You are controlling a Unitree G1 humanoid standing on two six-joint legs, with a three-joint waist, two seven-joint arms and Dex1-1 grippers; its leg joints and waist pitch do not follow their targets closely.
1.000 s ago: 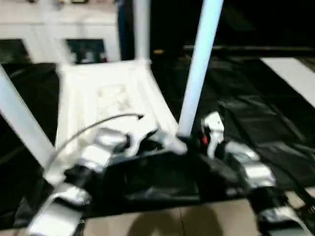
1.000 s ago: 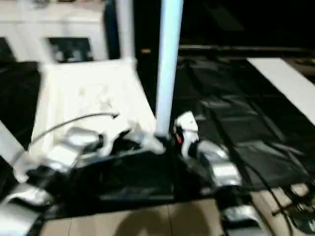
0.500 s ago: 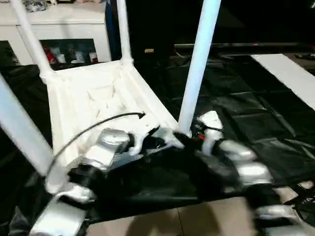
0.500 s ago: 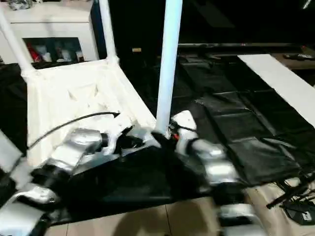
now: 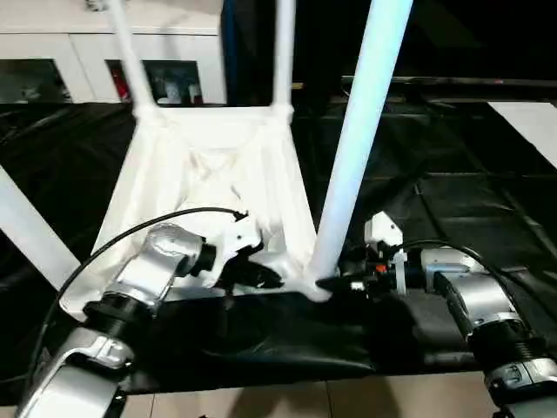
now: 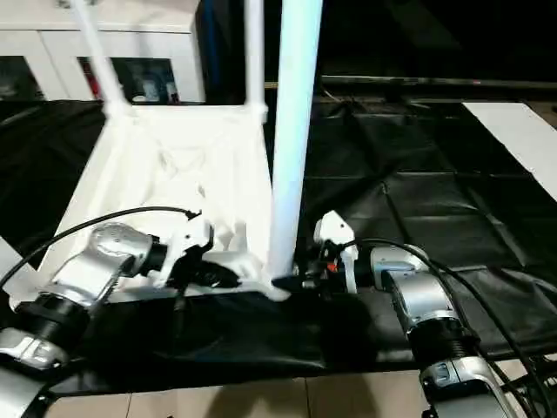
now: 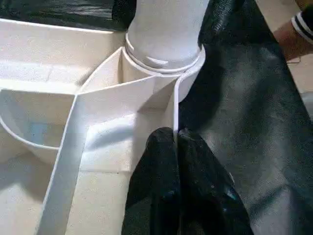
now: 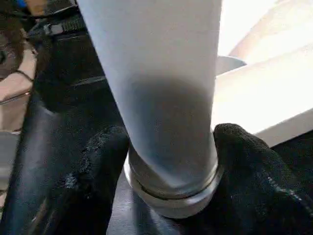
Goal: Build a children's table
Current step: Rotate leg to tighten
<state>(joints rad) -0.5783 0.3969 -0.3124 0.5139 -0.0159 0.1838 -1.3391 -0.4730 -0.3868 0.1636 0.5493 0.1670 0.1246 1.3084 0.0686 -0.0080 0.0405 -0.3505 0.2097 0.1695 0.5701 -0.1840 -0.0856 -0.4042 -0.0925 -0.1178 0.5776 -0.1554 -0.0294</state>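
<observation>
Since a second before, both silver forearms had swung outward, and the right gripper, which had stood beside the near leg, had come to sit with its jaws either side of that leg's base; the head camera had shifted too, so the whole scene sat differently in view. The children's table lay upside down on a black sheet spread over a raised work table, its ribbed underside facing up and its white legs rising from the corner sockets. In the right wrist view the right gripper's black fingers flanked the leg just above its socket collar, their pads against its sides, so the jaws were closed around the leg. The left gripper rested at the near rim of the tabletop, just beside the same corner; in the left wrist view its fingers were pressed together, jaws shut on the tabletop's thin upright rim close to the socket. A white cabinet with glass doors stood behind the table, and a person's sleeve showed at the edge of the left wrist view
</observation>
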